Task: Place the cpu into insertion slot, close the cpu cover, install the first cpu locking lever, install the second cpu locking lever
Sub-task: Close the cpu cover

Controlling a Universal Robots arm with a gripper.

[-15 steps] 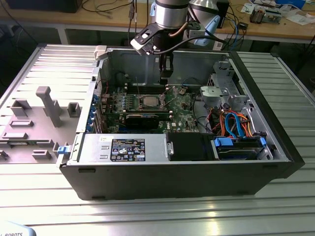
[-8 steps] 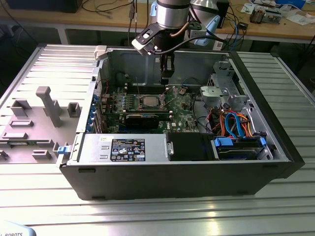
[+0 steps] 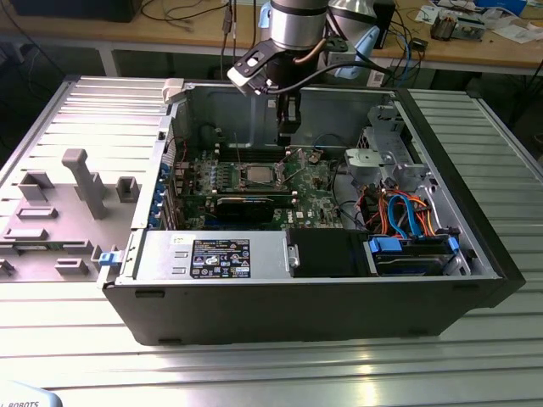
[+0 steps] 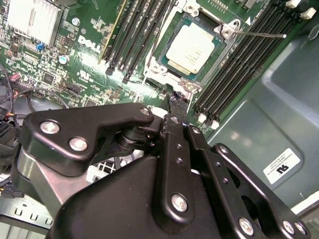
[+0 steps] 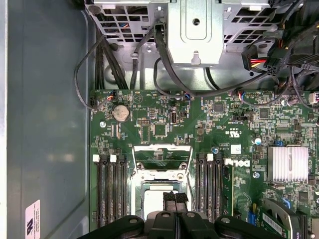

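Note:
The cpu (image 4: 192, 45), a small square chip with a silvery top, lies flat in the insertion slot (image 4: 149, 74) on the green board. In the first wrist view my black fingertips partly hide the cpu (image 5: 151, 201). The cpu cover (image 5: 162, 148), a thin silver frame with a window, stands flipped up at the slot's far side. A thin wire lever (image 4: 259, 35) sticks out beside the slot. My gripper (image 4: 177, 101) hovers well above the slot, fingers shut together with nothing between them. In the exterior view the gripper (image 3: 287, 134) hangs over the board inside the case.
Long black memory slots (image 5: 109, 189) flank the socket on both sides. A finned heat sink (image 5: 286, 163) and a metal drive cage (image 5: 194, 30) with cables stand nearby. The case walls (image 3: 441, 136) ring the board. A grey fixture tray (image 3: 59, 212) lies at the exterior view's left.

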